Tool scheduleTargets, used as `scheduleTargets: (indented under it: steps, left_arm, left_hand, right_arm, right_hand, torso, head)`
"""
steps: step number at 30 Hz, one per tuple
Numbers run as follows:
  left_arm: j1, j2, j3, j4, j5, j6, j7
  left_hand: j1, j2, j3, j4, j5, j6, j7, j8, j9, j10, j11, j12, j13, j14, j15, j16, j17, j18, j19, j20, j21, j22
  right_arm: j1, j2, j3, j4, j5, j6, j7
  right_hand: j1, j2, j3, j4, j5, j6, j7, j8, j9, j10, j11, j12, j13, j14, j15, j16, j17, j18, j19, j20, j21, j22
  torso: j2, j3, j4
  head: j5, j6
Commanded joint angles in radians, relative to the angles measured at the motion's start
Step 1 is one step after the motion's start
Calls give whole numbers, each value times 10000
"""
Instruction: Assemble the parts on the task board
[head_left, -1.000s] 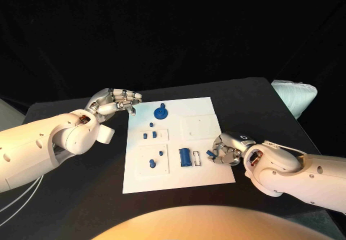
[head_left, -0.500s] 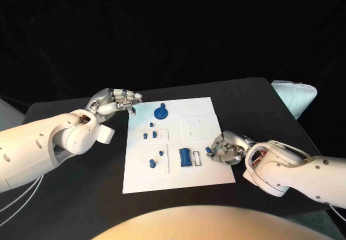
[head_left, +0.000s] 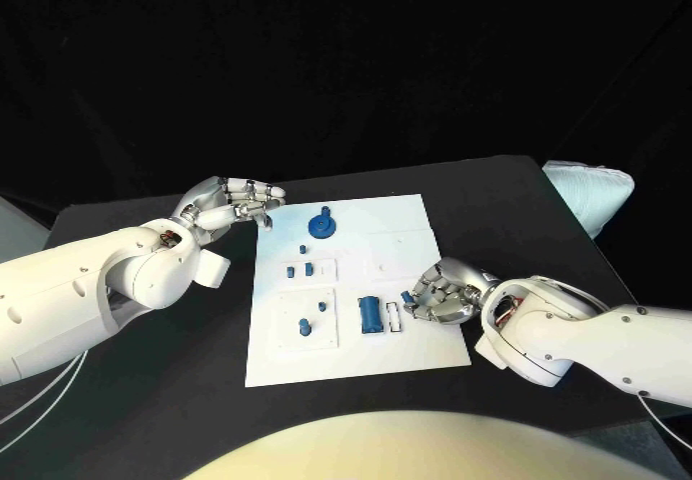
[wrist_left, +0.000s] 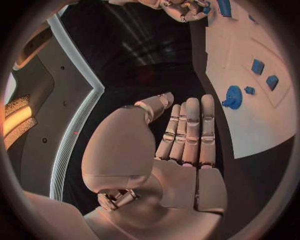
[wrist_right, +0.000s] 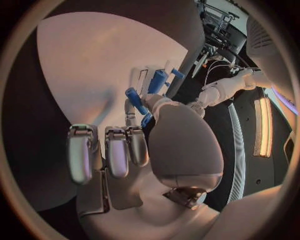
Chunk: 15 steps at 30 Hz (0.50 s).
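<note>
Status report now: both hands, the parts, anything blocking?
Left hand open, beside board. Right hand holds small blue part over board. Nothing blocking.

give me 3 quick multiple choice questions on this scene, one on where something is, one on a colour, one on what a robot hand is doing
1. Where does the round blue part lie?
A. under the right robot hand
B. at the task board's far end, nearest the left robot hand
C. off the board

2. What colour is the task board?
A. white
B. grey
C. blue

3. What is the right robot hand doing?
A. lying flat and empty
B. gripping the board's edge
C. pinching a small blue part

Answers:
1 B: it sits at the far end, close to the left robot hand.
2 A: the plate under the blue pieces is white.
3 C: the right wrist view shows the small blue part at its fingertips.
</note>
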Motion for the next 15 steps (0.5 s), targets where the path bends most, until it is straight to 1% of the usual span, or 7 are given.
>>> scheduleTargets:
  steps: [1,3,6,15]
  left_arm:
    - [2,21,6,27,50,129,37]
    - [2,19,6,26,50,127,37]
    - [2,19,6,27,50,131,37]
    - [2,20,6,25,50,140,30]
  left_hand:
    - [-17,80,-27,44,39,-37,-1,54,-9,-58,14,-15,-12,-50,-6,-15,-16,64,48,9,-36,-15]
    - [-17,80,-27,44,39,-37,-1,54,-9,-58,14,-15,-12,-50,-6,-15,-16,64,48,9,-36,-15]
    - [-17,80,-27,44,39,-37,-1,54,-9,-58,14,-15,-12,-50,-6,-15,-16,64,48,9,-36,-15]
    - [-17,80,-27,44,39,-37,-1,54,-9,-58,14,-15,-12,-50,-6,-15,-16,64,48,9,-36,-15]
  right_arm:
    - [-51,120,-7,-68,323,474,-270]
    - [-79,197,-8,-101,332,532,-366]
    - [-112,320,-8,-140,335,578,-497]
    - [-135,501,-7,-134,256,446,-555]
  right_hand:
    - [-199,-1,204,-146,56,-45,18,62,-4,609,-17,-53,2120,901,10,24,2003,-167,770,-29,-15,2177]
    - [-303,-15,171,-130,119,-47,22,69,2,613,-14,-45,2125,900,11,22,1999,-167,770,-29,-15,2179]
    - [-433,-30,119,-106,73,-51,25,75,8,616,-11,-41,2128,900,14,20,1997,-166,770,-26,-21,2178]
    - [-582,-21,62,-76,-77,-52,23,82,14,625,-10,-25,2138,902,15,25,2008,-166,771,-24,-23,2181]
  torso:
    - [9,20,4]
    - [7,27,-4]
    - [10,28,-8]
    - [11,39,-6]
  head:
    - [3,2]
    - [12,2]
    - [17,2]
    - [13,2]
